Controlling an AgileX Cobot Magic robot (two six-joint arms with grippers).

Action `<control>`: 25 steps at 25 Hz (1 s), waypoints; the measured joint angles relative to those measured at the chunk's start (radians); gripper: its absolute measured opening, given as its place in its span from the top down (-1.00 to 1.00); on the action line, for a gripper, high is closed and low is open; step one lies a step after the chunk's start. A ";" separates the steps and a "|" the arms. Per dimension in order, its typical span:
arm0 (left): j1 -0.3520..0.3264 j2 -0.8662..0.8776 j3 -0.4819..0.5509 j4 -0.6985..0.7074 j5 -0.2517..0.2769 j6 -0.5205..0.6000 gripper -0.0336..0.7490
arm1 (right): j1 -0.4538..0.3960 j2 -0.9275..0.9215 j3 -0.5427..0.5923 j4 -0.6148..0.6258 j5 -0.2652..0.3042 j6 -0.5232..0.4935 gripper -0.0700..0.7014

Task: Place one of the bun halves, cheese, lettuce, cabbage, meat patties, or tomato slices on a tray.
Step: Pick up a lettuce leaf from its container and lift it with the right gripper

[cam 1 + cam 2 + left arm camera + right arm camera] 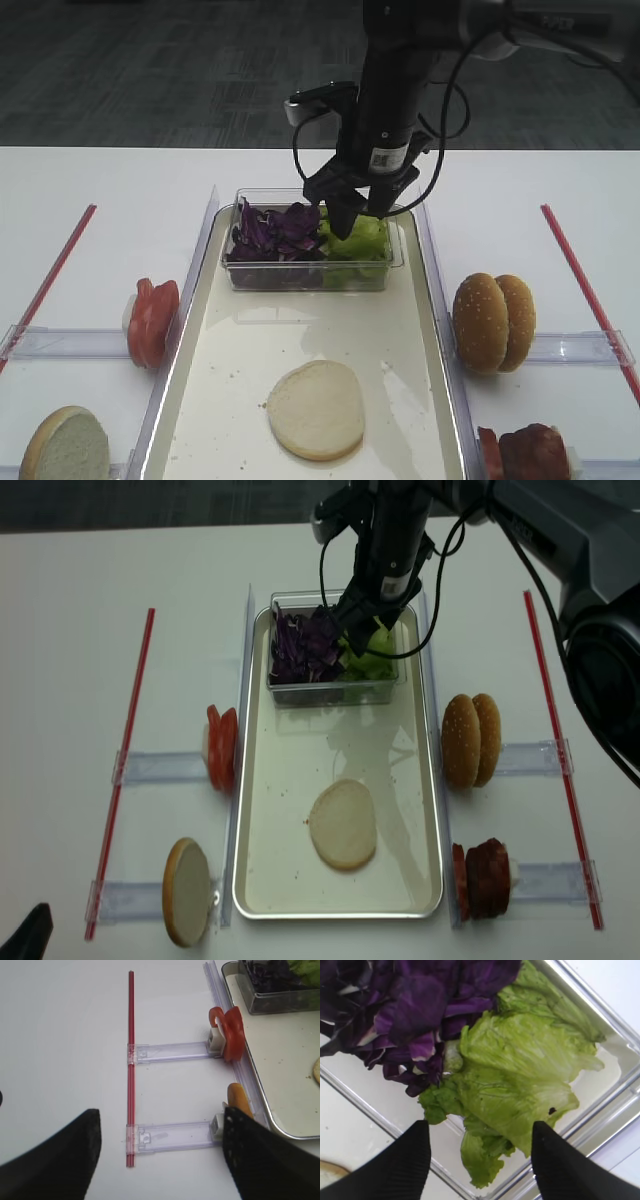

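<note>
Green lettuce [520, 1075] lies beneath the right gripper [480, 1160] — jaws spread, holding nothing.

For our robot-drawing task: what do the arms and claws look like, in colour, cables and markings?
The right arm is black, with black cables looping beside it and a small white code label above its claw. A pale camera block sits on its side. Both claws have matt black, wedge-shaped fingers; the left claw shows no markings.

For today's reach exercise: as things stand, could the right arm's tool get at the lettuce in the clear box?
Probably yes: the right tool hangs open just above the lettuce, nothing between; the cabbage lies aside.
</note>
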 joint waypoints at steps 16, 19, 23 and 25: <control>0.000 0.000 0.000 0.000 0.000 0.000 -0.29 | 0.005 0.108 -0.119 -0.020 -0.002 0.016 -0.36; 0.000 0.000 0.000 0.000 0.000 0.000 -0.29 | 0.005 0.127 -0.133 -0.023 -0.003 0.029 -0.35; 0.000 0.000 0.000 0.000 0.000 0.000 -0.29 | 0.005 0.138 -0.135 -0.038 -0.003 0.038 -0.34; 0.000 0.000 0.000 0.000 0.000 0.000 -0.29 | 0.005 0.140 -0.135 -0.043 -0.003 0.039 -0.33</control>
